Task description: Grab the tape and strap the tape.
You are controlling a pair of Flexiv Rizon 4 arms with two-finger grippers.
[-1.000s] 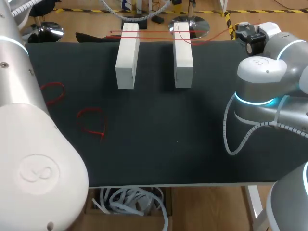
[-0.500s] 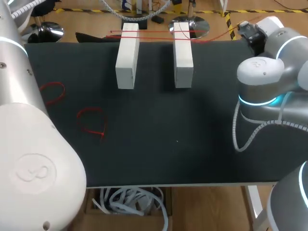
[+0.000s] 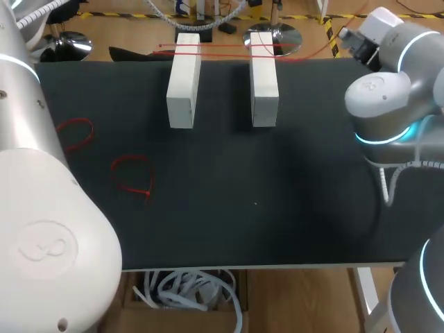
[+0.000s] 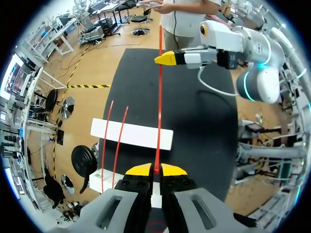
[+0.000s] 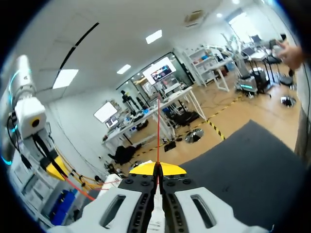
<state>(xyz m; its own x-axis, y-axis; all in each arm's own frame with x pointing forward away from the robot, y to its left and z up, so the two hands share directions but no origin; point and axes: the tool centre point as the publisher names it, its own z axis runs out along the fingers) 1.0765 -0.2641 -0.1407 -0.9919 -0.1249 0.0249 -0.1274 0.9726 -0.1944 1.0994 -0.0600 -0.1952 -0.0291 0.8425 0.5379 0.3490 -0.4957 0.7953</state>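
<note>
Holding is confirmed at both ends. The left gripper (image 4: pixel 156 169) has its yellow tips pinched together on the red tape (image 4: pixel 159 107). The right gripper (image 5: pixel 157 169) is likewise closed tight on a red strand running straight out ahead of it, judged to be the same tape. From the left wrist, the tape runs slack from the left tips, over the end of one of the blocks (image 4: pixel 131 135), and on past the right gripper's tip. Whether it touches that block cannot be told.

Handling, as judged:
- **Weight and stiffness:** the tape is a thin, narrow strip, very light, flexible along its length yet springy enough to hold a line under tension.
- **Grip risk:** being smooth and narrow, it is likely to slip or twist in a loose pinch.
- **Fragility:** it should not be fragile, though a sharp kink would probably stay.
- **Where to hold:** the best hold is near each end, flat faces against the tips, leaving the middle free to wrap.

Containers: none in view on the table (image 3: pixel 243 208). The two white blocks stand side by side with a gap between them and serve as supports only. Two spare tapes (image 4: pixel 108 131) lie across them, just beside the held one. Two closed red loops (image 3: pixel 132 173) lie flat on the table toward the left arm's side, well apart from the blocks.
</note>
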